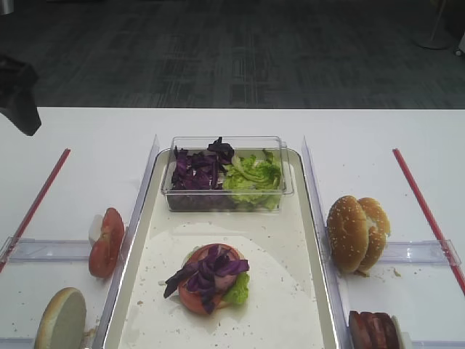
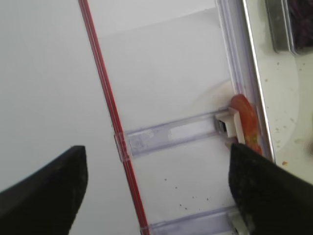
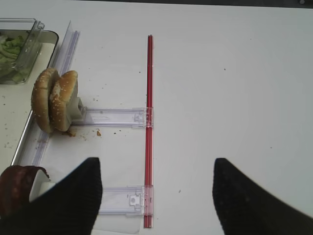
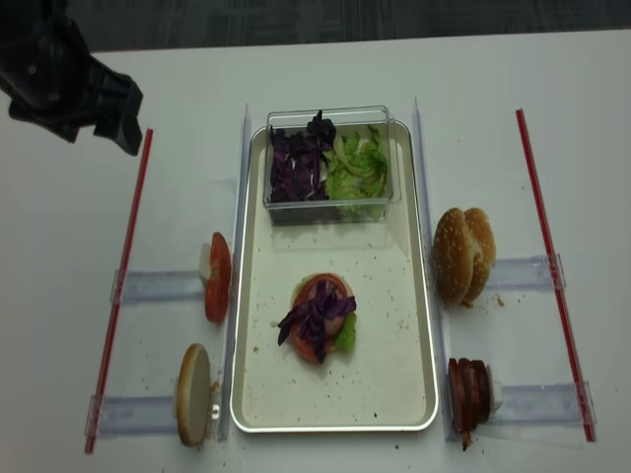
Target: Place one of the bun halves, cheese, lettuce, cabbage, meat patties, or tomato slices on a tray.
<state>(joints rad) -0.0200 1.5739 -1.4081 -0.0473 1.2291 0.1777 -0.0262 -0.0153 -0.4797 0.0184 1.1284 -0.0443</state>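
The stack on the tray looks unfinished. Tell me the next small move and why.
Probably bring the open left claw down toward the lone bun half standing in its holder left of the tray. The stack shows tomato, lettuce and purple cabbage but no bun on top, and that claw holds nothing.

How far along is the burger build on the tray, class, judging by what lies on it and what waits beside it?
Done: a stack on the tray shows tomato, lettuce and cabbage. In hand: nothing; the left gripper and right gripper are both open and empty. Left: bun halves, meat patties, tomato slices and another bun half stand in holders outside the tray.
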